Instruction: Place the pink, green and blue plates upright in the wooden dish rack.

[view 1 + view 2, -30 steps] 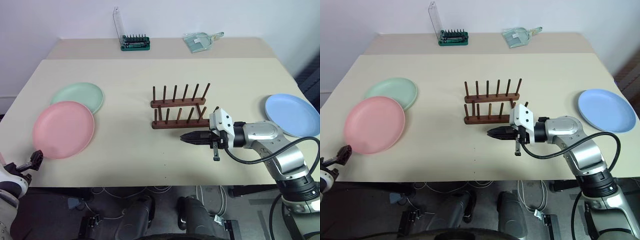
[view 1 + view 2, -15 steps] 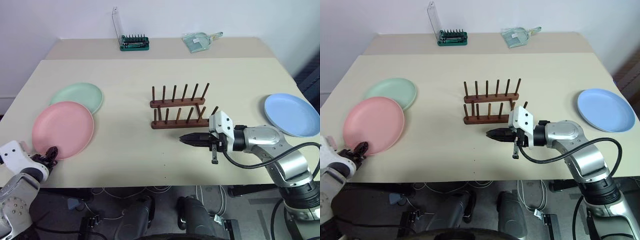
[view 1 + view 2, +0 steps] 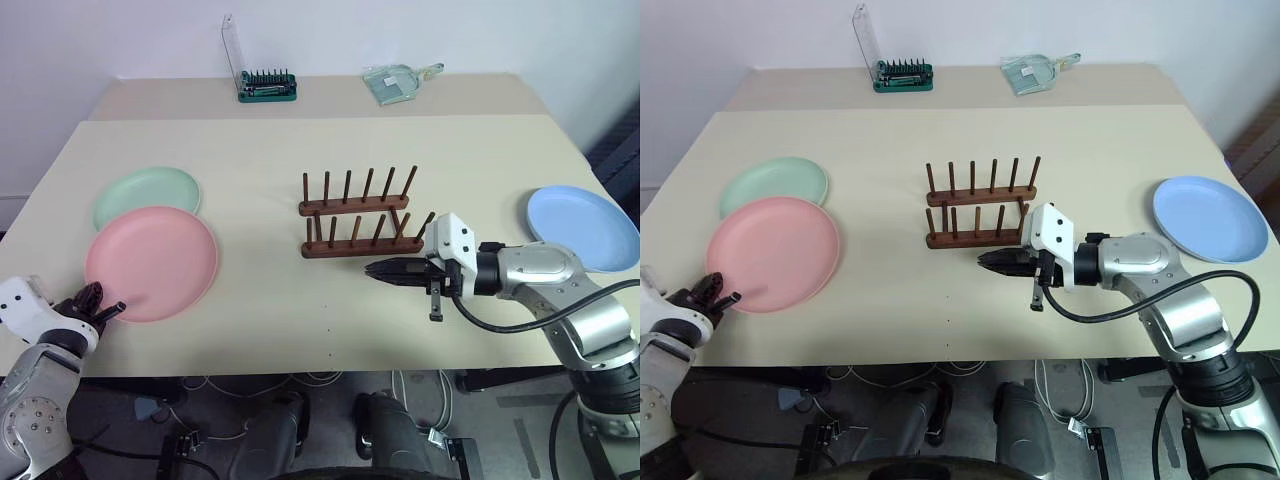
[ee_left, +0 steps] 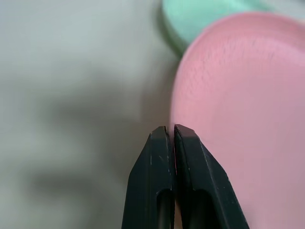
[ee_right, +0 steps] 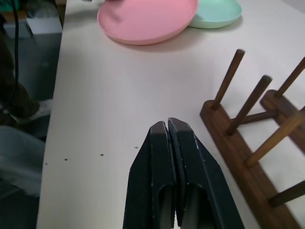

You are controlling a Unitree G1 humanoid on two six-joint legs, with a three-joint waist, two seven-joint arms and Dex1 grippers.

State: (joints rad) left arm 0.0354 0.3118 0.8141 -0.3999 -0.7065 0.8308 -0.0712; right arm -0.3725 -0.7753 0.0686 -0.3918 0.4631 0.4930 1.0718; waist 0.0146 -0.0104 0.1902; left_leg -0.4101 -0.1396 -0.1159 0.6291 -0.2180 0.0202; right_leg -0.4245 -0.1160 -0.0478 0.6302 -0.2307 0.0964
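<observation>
Left gripper (image 3: 105, 309) clamped on pink plate (image 3: 152, 263) rim at 8 o'clock; right gripper (image 3: 374, 269) closed, empty, beside wooden dish rack (image 3: 358, 232).

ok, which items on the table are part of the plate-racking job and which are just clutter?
Job:
pink plate
green plate
blue plate
wooden dish rack

Clutter:
screwdriver bit case, at the table's far edge
clear plastic packet, at the far edge too

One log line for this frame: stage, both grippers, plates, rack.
stage: gripping first plate | left gripper: shut on pink plate near rim | right gripper: shut, empty, by wooden dish rack | green plate, blue plate: flat on table | rack: empty
</observation>
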